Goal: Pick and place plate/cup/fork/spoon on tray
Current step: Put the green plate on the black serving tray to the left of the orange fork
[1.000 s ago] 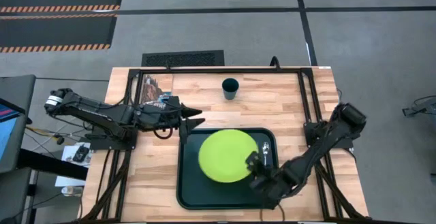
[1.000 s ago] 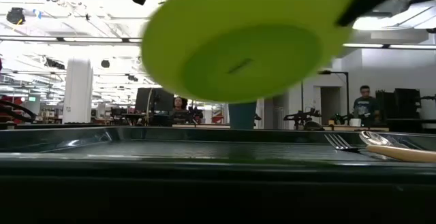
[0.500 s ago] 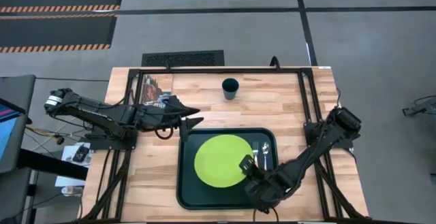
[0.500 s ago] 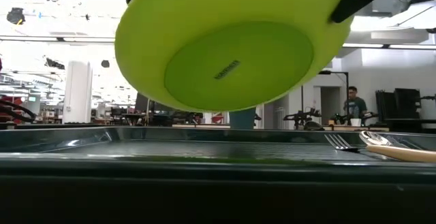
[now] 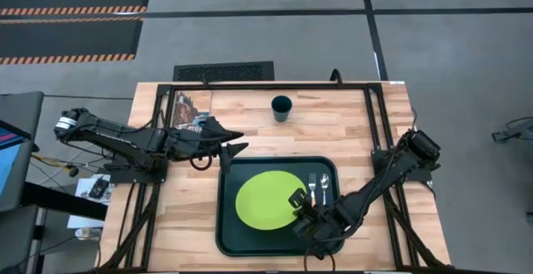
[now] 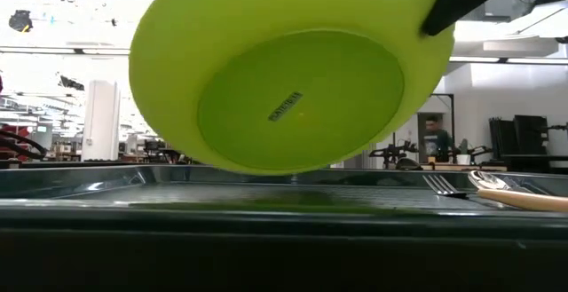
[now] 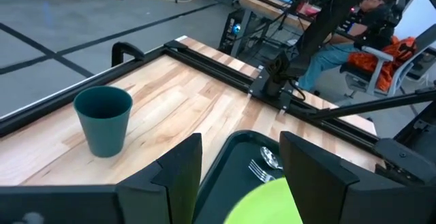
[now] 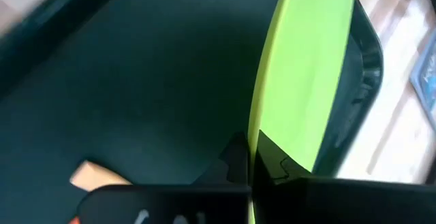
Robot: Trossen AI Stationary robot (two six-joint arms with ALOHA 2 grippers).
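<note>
The right claw [image 5: 298, 204] is clamped on the rim of the plate [image 5: 265, 200], which hangs tilted just above the tray [image 5: 226, 224], seemingly not yet resting. Fork [image 5: 313, 187] and spoon [image 5: 325, 186] lie just beyond the claw. The left claw [image 5: 236, 142], spread, waits nearer the cup [image 5: 281, 107].

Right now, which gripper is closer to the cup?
Left. The left gripper hovers open beside the tray's far corner, nearer the cup; the right gripper grips the plate over the tray.
</note>
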